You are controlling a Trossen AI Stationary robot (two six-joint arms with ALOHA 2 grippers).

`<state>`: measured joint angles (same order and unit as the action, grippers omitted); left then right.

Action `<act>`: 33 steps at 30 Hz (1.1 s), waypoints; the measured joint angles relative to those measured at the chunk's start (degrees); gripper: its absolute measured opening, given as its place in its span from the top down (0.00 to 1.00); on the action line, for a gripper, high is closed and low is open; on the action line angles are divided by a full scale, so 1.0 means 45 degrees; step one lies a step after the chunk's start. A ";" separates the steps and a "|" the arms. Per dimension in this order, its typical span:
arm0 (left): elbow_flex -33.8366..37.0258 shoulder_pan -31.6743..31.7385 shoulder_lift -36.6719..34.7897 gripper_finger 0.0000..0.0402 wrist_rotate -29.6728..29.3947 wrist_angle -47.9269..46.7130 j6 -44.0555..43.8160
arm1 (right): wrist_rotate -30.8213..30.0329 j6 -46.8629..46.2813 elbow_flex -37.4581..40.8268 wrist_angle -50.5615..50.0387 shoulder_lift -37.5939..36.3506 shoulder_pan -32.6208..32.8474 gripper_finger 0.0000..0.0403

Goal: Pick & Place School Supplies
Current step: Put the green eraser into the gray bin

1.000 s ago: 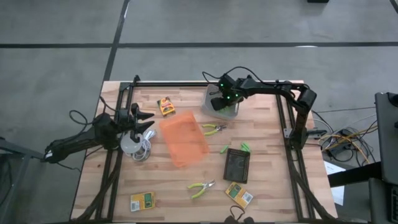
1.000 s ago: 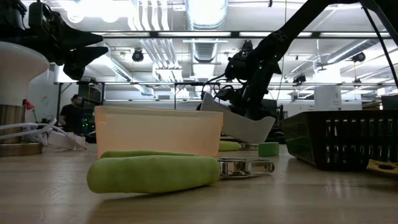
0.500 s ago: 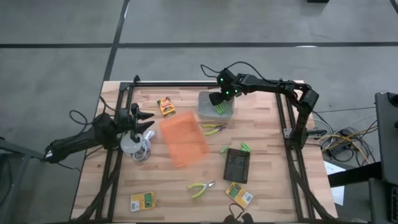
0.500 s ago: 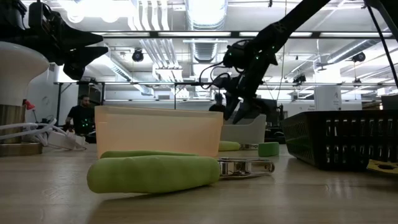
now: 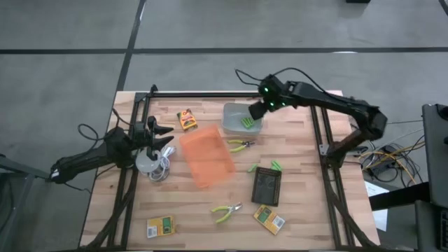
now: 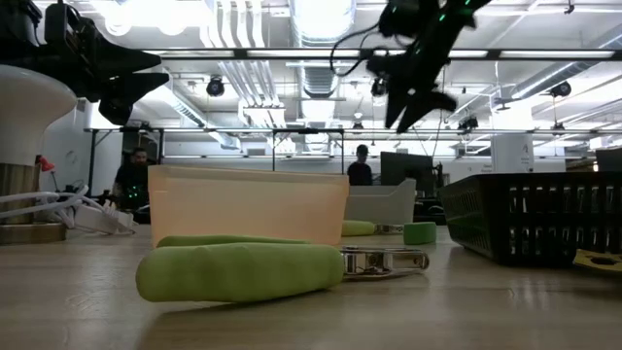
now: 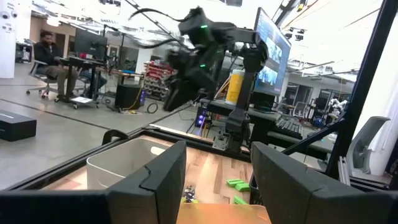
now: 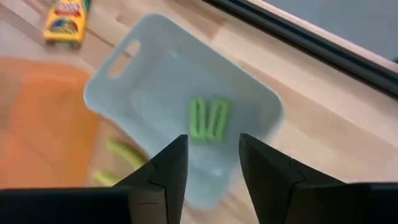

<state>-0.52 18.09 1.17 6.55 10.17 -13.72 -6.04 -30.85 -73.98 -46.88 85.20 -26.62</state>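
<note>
Nearest the front edge lie a yellow-and-green box [image 5: 162,226] and green-handled pliers [image 5: 226,211]. Mid-table, the left gripper [image 5: 162,135] waits by the left edge, fingers parted and empty. At the back edge, the right gripper [image 5: 260,109] hangs over the grey bin [image 5: 234,112], arm stretched in from the right, fingers apart, empty. Two lime-green sticks [image 8: 209,118] sit inside the bin.
</note>
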 joint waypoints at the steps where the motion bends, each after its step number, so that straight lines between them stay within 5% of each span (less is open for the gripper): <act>1: 0.0002 -0.0005 -0.0005 0.53 -0.0003 0.0003 0.0002 | -0.0349 -0.0317 0.0054 -0.0381 -0.0314 0.0272 0.65; 8: -0.0001 -0.0001 -0.0002 0.53 -0.0003 0.0000 0.0000 | -0.2638 -0.3073 0.1033 -0.2516 -0.2323 0.2259 0.59; 22: -0.0001 -0.0005 -0.0002 0.53 -0.0005 0.0000 0.0000 | -0.1898 -0.7810 0.6212 -0.1628 -0.5841 0.6277 0.52; 33: 0.0002 -0.0002 0.0000 0.53 -0.0003 0.0000 0.0000 | -0.1666 -0.7953 0.8258 0.0982 -0.5883 0.7784 0.52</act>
<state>-0.51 18.08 1.17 6.53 10.17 -13.72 -13.54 -66.63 -36.83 -42.46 58.73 8.40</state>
